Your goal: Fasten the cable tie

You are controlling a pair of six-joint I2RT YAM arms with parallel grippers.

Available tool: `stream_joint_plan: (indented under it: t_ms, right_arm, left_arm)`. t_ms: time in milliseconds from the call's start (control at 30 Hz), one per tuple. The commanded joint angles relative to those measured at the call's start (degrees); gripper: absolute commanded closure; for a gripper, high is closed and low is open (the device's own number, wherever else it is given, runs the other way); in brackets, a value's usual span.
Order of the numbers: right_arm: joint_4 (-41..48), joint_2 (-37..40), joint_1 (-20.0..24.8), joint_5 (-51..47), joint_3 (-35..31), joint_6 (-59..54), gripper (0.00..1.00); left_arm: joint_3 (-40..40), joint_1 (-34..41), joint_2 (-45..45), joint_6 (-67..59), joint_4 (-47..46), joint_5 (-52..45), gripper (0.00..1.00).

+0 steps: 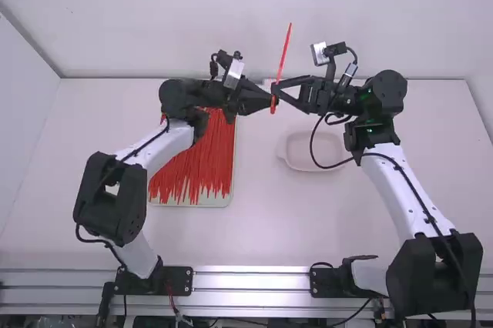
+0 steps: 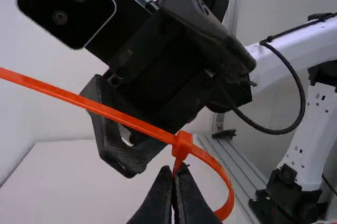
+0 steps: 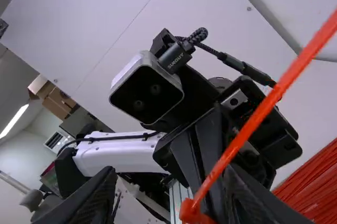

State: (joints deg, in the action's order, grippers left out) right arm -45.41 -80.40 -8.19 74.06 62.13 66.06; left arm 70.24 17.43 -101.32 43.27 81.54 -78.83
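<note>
Two arms: both bases stand at your near edge, by a metal rail [image 1: 246,274]; the arms reach inward and meet in the air over the table's far half.
Table: a white table [image 1: 69,135], with bare stretches at the near side and out to the right.
Mat: a pale mat [image 1: 229,189] lies left of the middle under your left arm, heaped with spare red ties [image 1: 200,166].
Bowl: a white bowl [image 1: 312,151] sits right of the middle, apart from the mat.
Cable tie: the red cable tie [image 1: 285,47] is held in the air above the gap between mat and bowl. Its strap passes through the head [image 2: 182,142], a loop curls below, and the tail points up.
Left gripper [image 2: 172,179]: your fingers are pressed together on the tie just under its head.
Right gripper [image 3: 171,174]: your fingers stand apart, the strap running between them.
Edges: a white wall [image 1: 154,12] closes off the back, with another along the left.
Room: cardboard boxes [image 3: 52,98] sit high up beyond the left arm.
Writing: small print runs along the camera plug [image 3: 176,58].
</note>
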Motion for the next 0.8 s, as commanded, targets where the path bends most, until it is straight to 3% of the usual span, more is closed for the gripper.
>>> stream_joint_plan:
  t_ms: [0,33,133,200,233,467,533,567,600,767]
  right_arm:
    - [-0.3,1.2,0.3,-0.7,1.5,0.1,0.46]
    - [-0.2,1.2,0.3,-0.8,1.5,0.1,0.46]
    - [-0.3,1.2,0.2,-0.8,1.5,0.1,0.63]
    - [-0.3,1.2,0.3,-0.8,1.5,0.0,0.95]
    - [-0.3,1.2,0.2,-0.8,1.5,-0.1,1.00]
    - [-0.3,1.2,0.3,-0.6,1.5,-2.2,1.00]
    - [-0.3,1.2,0.3,-0.3,1.5,-3.6,1.00]
    - [-0.3,1.2,0.7,0.1,1.5,-5.3,1.00]
    - [-0.3,1.2,1.1,0.6,1.5,-6.3,1.00]
    - [-0.3,1.2,4.1,1.1,1.6,-7.5,1.00]
  left_arm:
    - [1.5,0.3,0.1,-1.5,0.3,-0.2,0.98]
    - [1.5,0.2,0.1,-1.6,0.3,-0.1,0.98]
    - [1.5,0.3,0.1,-1.6,0.3,0.2,0.98]
    - [1.5,0.1,0.1,-1.7,0.6,0.2,0.98]
    - [1.5,0.0,0.1,-1.7,0.5,0.3,0.98]
    - [1.5,0.6,0.1,-1.7,0.6,0.3,0.98]
    - [1.5,0.6,0.1,-2.7,0.1,0.2,0.93]
    - [1.5,0.5,0.1,-3.4,-1.1,0.3,0.24]
    - [1.5,0.3,0.1,-4.5,-2.2,0.3,0.01]
    - [1.6,-2.2,0.1,-5.8,-8.8,3.8,0.01]
